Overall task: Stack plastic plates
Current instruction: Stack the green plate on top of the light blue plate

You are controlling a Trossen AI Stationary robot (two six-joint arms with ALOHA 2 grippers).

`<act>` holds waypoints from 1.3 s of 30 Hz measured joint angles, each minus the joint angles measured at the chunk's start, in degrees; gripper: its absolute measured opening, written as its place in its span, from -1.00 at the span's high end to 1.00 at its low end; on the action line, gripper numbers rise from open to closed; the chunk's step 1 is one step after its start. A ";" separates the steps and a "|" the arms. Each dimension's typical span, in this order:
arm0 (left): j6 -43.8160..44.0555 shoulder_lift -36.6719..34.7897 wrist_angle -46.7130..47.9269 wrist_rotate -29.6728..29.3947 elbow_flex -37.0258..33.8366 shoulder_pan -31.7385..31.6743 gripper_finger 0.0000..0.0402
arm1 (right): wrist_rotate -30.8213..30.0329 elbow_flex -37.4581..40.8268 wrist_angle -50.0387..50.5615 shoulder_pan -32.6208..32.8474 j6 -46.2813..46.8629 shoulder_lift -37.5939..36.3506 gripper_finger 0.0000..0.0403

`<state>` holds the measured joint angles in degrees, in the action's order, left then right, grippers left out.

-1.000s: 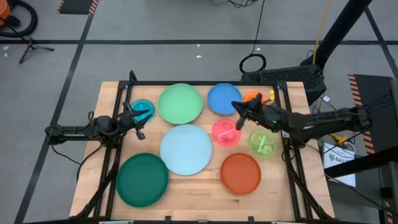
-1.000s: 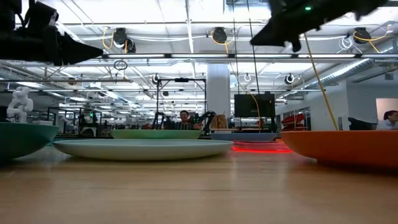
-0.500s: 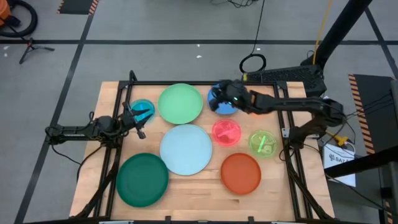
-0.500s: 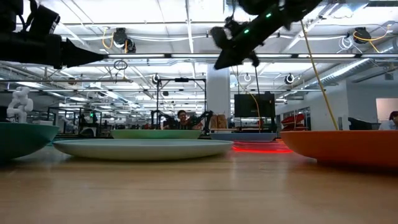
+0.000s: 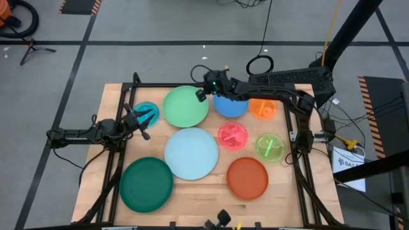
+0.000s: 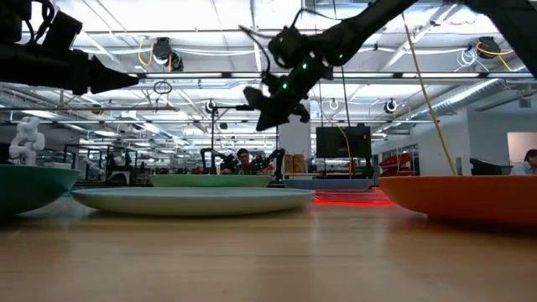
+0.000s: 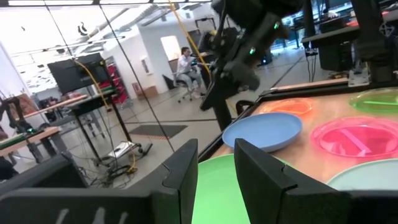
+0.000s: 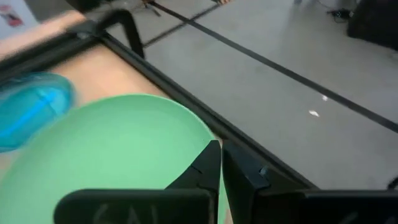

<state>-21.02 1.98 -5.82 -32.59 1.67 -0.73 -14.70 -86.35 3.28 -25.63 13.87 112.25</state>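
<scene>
Nine plates, all flat on the table, none stacked.
Back row: small cyan plate (image 5: 146,114) at left, large light green plate (image 5: 185,106), medium blue plate (image 5: 231,104), small orange plate (image 5: 262,108) at right. Middle: large pale blue plate (image 5: 191,153) in the centre, small pink plate (image 5: 232,135) beside it, small lime plate (image 5: 270,147) further right. Front: large dark green plate (image 5: 146,184) at left, medium orange-red plate (image 5: 247,177) at right. Cyan, pink and lime ones look translucent.
</scene>
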 joint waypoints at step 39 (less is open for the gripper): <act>-1.82 0.00 -1.41 -1.66 0.02 0.00 0.44 | 10.35 -31.01 29.79 -4.90 7.96 17.31 0.10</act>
<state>-22.84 1.98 -7.22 -34.25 1.69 -0.73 -4.35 -117.35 33.07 -30.53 21.82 129.56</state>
